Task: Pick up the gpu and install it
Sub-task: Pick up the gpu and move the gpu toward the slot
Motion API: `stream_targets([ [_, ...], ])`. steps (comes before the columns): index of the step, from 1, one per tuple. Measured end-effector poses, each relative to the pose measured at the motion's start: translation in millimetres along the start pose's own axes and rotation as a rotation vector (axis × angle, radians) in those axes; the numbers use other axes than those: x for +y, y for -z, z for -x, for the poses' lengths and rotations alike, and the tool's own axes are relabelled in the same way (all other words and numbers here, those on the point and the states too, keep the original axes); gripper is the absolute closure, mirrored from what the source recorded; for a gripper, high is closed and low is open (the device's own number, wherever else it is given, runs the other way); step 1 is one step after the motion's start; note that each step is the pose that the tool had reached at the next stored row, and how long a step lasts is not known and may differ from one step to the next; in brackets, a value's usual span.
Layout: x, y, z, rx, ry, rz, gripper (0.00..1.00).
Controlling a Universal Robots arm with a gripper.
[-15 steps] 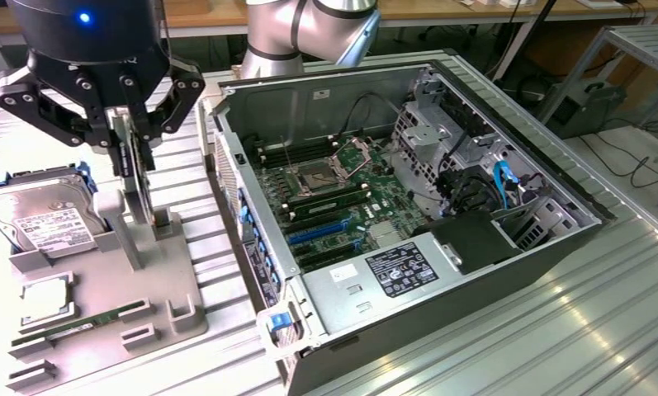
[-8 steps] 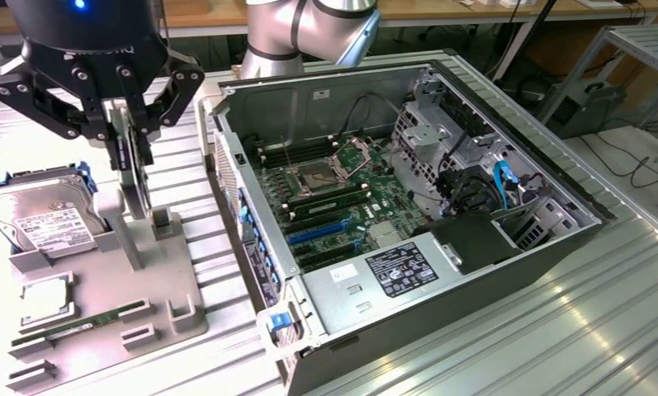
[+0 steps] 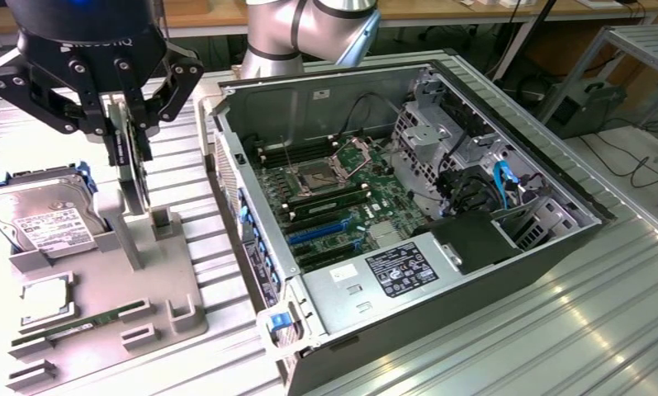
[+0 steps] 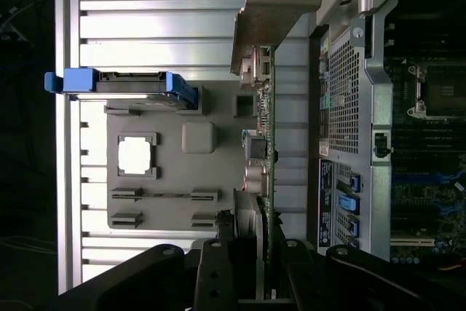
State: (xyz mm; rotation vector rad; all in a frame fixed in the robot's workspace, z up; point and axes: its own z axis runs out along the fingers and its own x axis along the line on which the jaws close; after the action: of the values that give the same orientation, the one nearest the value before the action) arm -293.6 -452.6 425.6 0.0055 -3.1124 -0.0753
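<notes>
The gripper [image 3: 128, 148] has its fingers [image 4: 215, 271] closed partway, pinching the upper edge of the gpu [image 3: 137, 186], which hangs upright and edge-on between them with its pale metal bracket [image 4: 268, 12] at the end farthest from the fingertips. Just beneath the card is the grey holder tray [image 3: 163, 280]; whether the card's lower edge is clear of the tray's slot posts cannot be told, and a hard drive [image 3: 44, 216] stands in the tray to one side of the fingers. Farther off, on the fingers' other side, the open computer case [image 3: 439, 330] lies with its motherboard [image 3: 351, 198] exposed.
</notes>
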Motion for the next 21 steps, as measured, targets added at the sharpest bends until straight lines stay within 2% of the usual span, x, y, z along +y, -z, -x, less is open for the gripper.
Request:
stream_targets([
  [21,0.0,0.3,8.8,0.0001,0.000,0.0000,0.72],
])
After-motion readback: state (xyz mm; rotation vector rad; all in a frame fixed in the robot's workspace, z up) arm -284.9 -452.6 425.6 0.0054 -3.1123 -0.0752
